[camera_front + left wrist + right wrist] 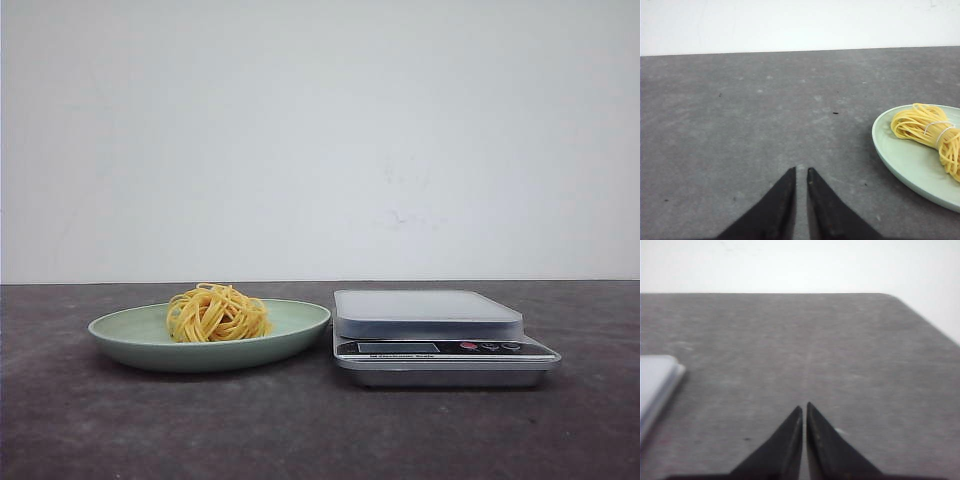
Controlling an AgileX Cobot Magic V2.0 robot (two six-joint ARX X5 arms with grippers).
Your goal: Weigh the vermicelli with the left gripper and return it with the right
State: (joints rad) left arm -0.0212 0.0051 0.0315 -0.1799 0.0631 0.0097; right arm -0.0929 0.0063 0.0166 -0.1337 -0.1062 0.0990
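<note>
Fingers [785, 210] of left gripper [801, 172] and right gripper [804, 407]: two each, nearly closed, empty. One vermicelli nest [217, 313] lies on one green plate [120, 330] beside one digital scale [440, 340] on counter [300, 430].

No text I can read: the small print on the front panel of the silver flat-topped kitchen scale [440, 350] is too blurred.

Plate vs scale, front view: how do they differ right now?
The plate is pale green, round and shallow; the scale is silver-grey and boxy with a flat rectangular platform. The plate holds the yellow vermicelli bundle; the scale's platform is bare. The plate sits to the left, the scale to the right. Both rest on the dark table, side by side.
</note>
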